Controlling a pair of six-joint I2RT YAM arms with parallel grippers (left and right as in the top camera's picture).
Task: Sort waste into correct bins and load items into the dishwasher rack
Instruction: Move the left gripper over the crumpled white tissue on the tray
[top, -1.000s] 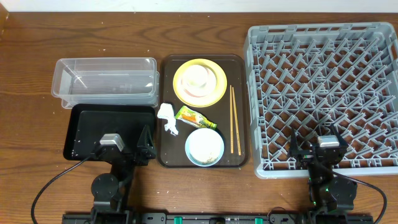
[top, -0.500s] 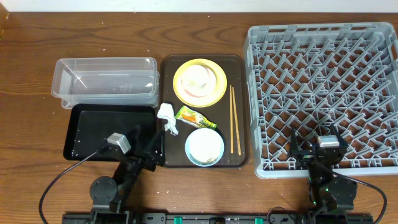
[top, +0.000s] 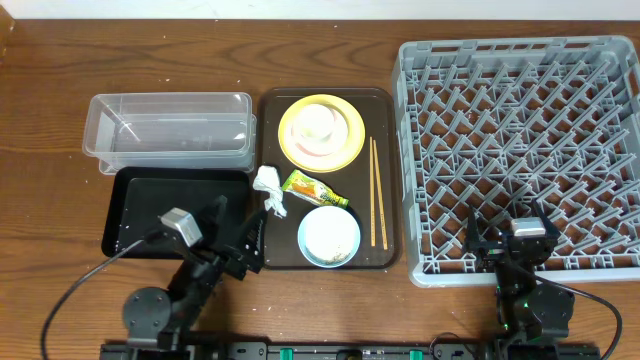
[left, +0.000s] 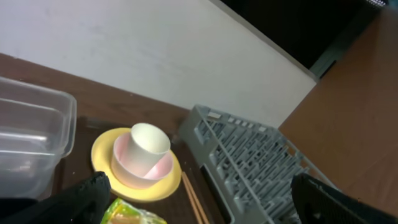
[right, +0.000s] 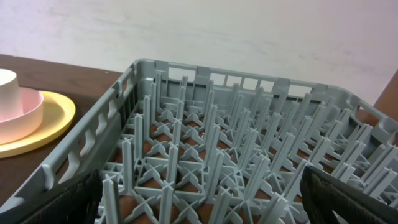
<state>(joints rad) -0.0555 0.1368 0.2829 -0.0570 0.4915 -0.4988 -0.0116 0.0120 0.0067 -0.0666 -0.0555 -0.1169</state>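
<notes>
Both claws are spread wide, nothing in them. The left gripper (top: 238, 224) hangs over the right edge of the black tray, close to the crumpled white tissue (top: 269, 188) and the light blue bowl (top: 329, 237). The right gripper (top: 508, 232) sits over the near edge of the big light-grey plastic pegged rack (top: 520, 100).

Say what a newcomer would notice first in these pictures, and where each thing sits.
The big grey rack fills the right side of the table, with nothing loaded. In the middle, a brown tray holds a bright yellow plate carrying a pink bowl with a cup inside, plus a blue bowl at the near end.
</notes>
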